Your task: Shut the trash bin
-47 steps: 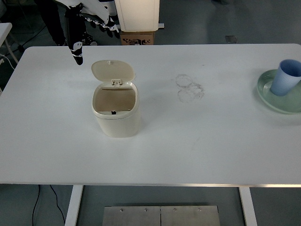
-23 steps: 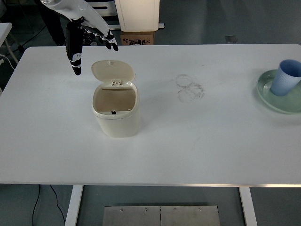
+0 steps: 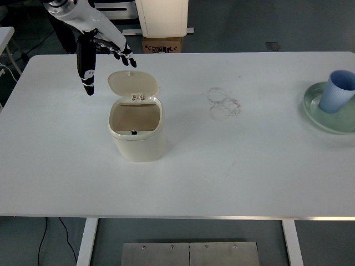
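1. Your left hand (image 3: 99, 47) has come further into the head view over the last second — a second ago the dark digits and part of the white back of the hand showed at the top edge, and now you can see more of the back of the hand and the wrist too.
2. The fingers (image 3: 86, 69) are spread apart and hold nothing; 1 long digit hangs down toward the table (image 3: 233, 177), the rest fan out to the right above the far edge.
3. The trash bin (image 3: 137, 128) has not moved: it stands upright on the left half of the table, mouth open, its lid (image 3: 133, 83) tipped back on the far hinge.
4. The hand sits up and to the left of that lid, near it but not touching — so the closing is not yet begun.
5. My read: you are lining up to get behind or over the lid and push it forward and down.
6. Your right hand is out of view. The blue cup (image 3: 338, 91) on the green plate (image 3: 316, 113) stays well clear at the right edge.
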Controlling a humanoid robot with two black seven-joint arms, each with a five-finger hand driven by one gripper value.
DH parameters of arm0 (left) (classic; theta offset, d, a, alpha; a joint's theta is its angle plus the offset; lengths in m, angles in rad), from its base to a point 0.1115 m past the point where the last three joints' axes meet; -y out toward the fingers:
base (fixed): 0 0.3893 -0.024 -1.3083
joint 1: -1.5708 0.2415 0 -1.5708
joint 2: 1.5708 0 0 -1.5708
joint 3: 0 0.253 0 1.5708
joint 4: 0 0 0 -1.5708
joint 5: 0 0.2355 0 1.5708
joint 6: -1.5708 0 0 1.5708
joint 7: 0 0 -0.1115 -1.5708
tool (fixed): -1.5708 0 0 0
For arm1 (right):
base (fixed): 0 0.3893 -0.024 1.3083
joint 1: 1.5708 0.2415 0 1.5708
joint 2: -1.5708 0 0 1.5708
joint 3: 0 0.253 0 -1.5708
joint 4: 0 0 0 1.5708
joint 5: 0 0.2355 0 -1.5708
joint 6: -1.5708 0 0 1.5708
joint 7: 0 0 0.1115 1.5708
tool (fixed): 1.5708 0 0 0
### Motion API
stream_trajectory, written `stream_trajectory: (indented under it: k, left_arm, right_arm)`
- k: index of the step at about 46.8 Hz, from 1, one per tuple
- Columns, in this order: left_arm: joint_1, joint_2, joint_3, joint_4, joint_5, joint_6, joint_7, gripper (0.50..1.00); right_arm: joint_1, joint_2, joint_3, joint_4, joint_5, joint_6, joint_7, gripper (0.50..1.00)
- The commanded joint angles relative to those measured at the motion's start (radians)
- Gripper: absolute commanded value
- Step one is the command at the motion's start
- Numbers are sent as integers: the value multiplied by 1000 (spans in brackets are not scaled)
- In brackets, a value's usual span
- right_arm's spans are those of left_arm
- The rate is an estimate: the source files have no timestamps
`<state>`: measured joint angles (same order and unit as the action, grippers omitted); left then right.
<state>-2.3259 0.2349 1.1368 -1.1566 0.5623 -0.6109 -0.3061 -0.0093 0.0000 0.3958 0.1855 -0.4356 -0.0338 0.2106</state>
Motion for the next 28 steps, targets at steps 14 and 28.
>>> stream_trajectory:
  k: [14,28]
  left_arm:
    - [48,-3,0,6,2,0,-1,1000]
    - [69,-22,-15,6,1,0,-1,1000]
  right_arm:
    - [0,0,0,0,0,0,0,991]
    - [0,0,0,0,0,0,0,991]
